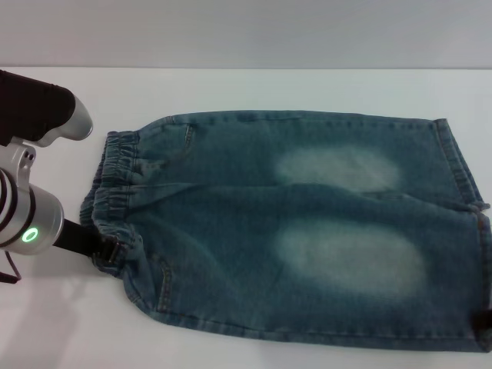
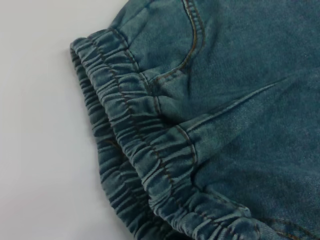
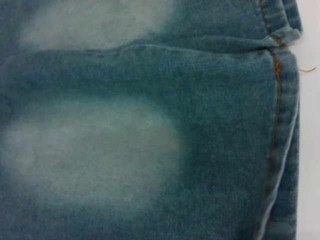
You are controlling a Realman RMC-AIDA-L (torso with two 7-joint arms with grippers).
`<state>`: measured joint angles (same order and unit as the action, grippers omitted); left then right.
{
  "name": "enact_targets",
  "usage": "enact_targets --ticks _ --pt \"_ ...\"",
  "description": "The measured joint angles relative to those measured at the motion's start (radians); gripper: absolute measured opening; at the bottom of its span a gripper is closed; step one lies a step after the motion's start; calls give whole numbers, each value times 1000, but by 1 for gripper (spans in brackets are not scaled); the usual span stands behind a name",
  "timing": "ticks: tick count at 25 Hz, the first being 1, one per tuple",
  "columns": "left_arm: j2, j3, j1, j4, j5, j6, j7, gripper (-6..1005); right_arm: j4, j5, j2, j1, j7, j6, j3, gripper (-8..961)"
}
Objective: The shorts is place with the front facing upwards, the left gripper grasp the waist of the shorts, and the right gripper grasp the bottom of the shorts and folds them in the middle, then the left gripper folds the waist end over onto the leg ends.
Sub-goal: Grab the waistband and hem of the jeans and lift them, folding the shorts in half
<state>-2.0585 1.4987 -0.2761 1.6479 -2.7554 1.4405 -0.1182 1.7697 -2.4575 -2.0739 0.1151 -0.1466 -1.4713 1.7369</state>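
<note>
Blue denim shorts (image 1: 292, 231) lie flat on the white table, front up, with two faded patches on the legs. The elastic waist (image 1: 115, 184) is at the left and the leg ends (image 1: 465, 184) at the right. My left gripper (image 1: 108, 250) reaches in from the left and meets the near corner of the waist, which bunches up slightly there. The left wrist view shows the gathered waist (image 2: 145, 150) and a pocket seam up close. A dark bit of my right gripper (image 1: 486, 321) shows at the near leg hem. The right wrist view looks down on the hem (image 3: 277, 125).
The white table (image 1: 231, 92) runs on behind the shorts and to the left of the waist. The left arm's silver and black body (image 1: 31, 207) fills the left edge of the head view.
</note>
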Motion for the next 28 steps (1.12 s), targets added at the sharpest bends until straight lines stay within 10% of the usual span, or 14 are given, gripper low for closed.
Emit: enact_targets --ticks 12,28 --pt "0 8 4 1 0 -5 0 62 2 4 0 -9 -13 -4 -7 38" --pt "0 41 34 40 2 -78 2 62 91 38 -3 -23 -39 126 -10 -1"
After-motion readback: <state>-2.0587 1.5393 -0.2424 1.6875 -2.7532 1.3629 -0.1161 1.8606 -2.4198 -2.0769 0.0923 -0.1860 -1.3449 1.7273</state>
